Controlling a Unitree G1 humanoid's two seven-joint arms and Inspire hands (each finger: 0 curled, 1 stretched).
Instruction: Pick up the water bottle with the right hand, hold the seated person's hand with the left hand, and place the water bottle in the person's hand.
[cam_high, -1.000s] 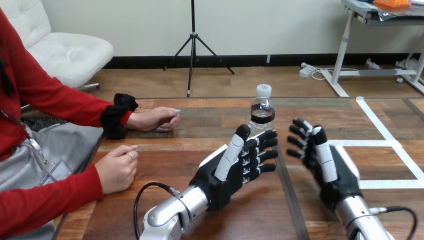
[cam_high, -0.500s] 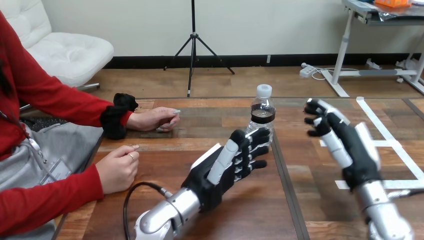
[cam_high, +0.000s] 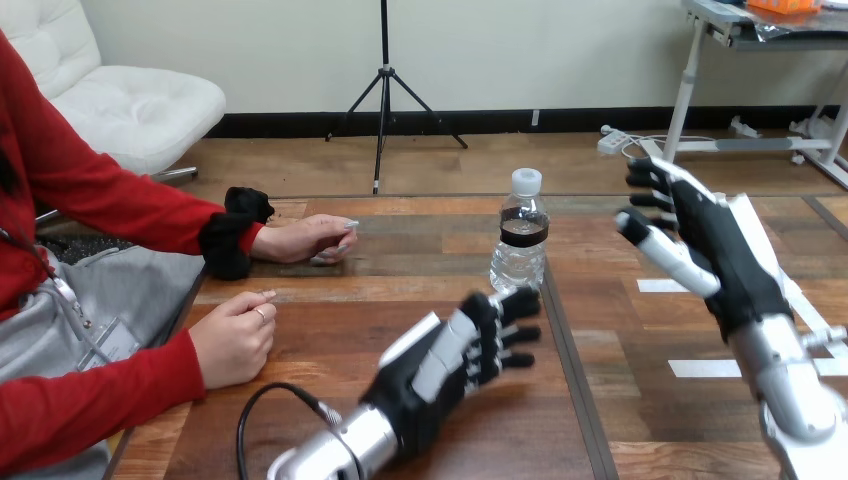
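A clear water bottle (cam_high: 521, 235) with a white cap and a dark label band stands upright near the middle of the wooden table (cam_high: 420, 240). My right hand (cam_high: 712, 240) hovers open to the right of it, raised off the table, palm toward the bottle, a clear gap between them. Lower down, my left hand (cam_high: 450, 355) is open in front of the bottle and apart from it, fingers pointing right. At the view's left, one of the person's hands (cam_high: 310, 238) rests on the table's far side. The other (cam_high: 235, 338) lies loosely curled nearer me.
White tape lines (cam_high: 770, 265) mark the table's right part. A dark seam (cam_high: 570, 380) runs down the table in front of the bottle. A black cable (cam_high: 285, 400) loops from my left forearm.
My right hand has risen and swung away to the right of the bottle. My left hand has drawn back toward me and lowered a little. The bottle and the person's hands have stayed put.
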